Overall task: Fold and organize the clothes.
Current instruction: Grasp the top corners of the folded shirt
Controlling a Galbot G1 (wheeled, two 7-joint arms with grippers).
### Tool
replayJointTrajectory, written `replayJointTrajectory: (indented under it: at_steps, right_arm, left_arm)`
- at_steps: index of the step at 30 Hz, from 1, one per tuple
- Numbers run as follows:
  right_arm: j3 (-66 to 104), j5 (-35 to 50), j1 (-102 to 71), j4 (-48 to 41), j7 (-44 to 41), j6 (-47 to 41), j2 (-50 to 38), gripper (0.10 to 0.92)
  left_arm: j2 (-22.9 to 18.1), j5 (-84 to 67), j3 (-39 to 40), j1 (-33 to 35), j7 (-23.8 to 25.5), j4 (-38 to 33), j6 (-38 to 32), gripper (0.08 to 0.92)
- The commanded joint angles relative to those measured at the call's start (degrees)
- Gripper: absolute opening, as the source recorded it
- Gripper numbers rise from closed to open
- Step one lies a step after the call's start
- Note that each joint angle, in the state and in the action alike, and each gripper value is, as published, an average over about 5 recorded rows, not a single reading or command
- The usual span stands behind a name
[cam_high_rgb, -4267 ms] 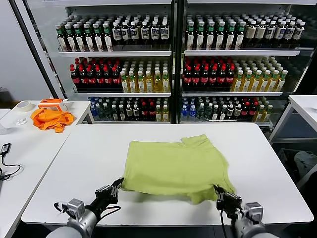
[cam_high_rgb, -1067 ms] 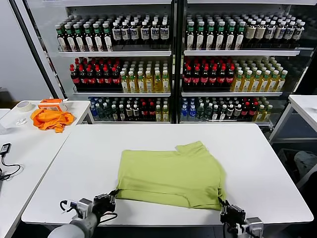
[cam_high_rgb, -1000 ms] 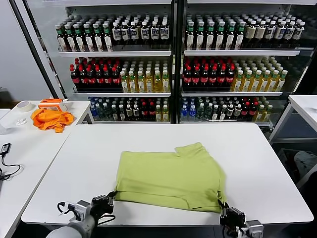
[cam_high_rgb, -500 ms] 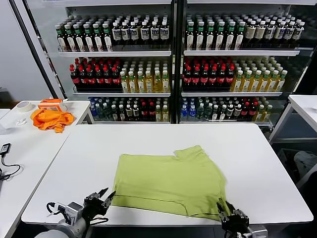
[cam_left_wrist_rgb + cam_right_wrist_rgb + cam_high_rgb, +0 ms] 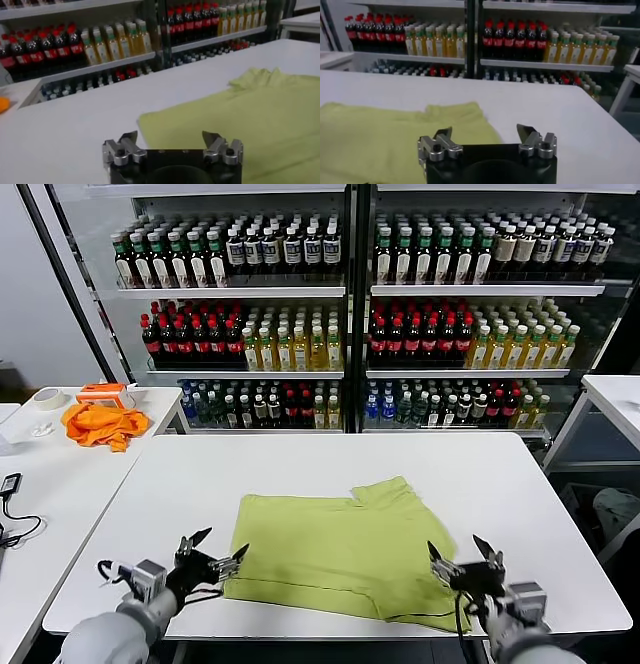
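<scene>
The lime T-shirt (image 5: 345, 549) lies folded flat on the white table (image 5: 300, 464), one sleeve sticking out at its far edge. My left gripper (image 5: 212, 548) hovers open at the shirt's near left corner, holding nothing. At the near right corner my right gripper (image 5: 463, 551) is also open and empty. In the left wrist view the shirt (image 5: 250, 112) spreads ahead of the open left gripper (image 5: 171, 139). The right wrist view shows the shirt (image 5: 385, 132) beyond the open right gripper (image 5: 485, 133).
An orange cloth (image 5: 100, 424) and a roll of tape (image 5: 46, 397) lie on a side table at the far left. A cable (image 5: 12, 504) runs along the left edge. Glass-door fridges full of bottles (image 5: 340, 314) stand behind the table. Another white table (image 5: 615, 399) is at the right.
Both grippers have let go of the shirt's near corners and opened, then lifted up a little. The shirt's near edge now rests flat close to the table's front edge.
</scene>
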Motion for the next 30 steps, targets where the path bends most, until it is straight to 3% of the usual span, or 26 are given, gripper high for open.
replayJointTrajectory:
  at_steps: [1,18,30]
  right_arm:
    - [-9.74,2.53,23.2,-18.57,1.98,-0.65,3.57,0.822]
    - [-12.67,0.61,33.09,-39.73,0.82,-0.54,11.06,0.823]
    - [-13.45,-0.57,34.24,-44.49,-1.6,0.67,12.61,0.823]
  left_arm:
    - [-1.2,-4.4,7.69,-20.47,2.55,21.14,-4.08,0.82]
    - [-3.21,-4.85,14.66,-28.27,4.05,30.27,-0.51,0.823]
    - [-4.73,-4.78,17.24,-31.27,4.3,35.04,-1.78,0.823]
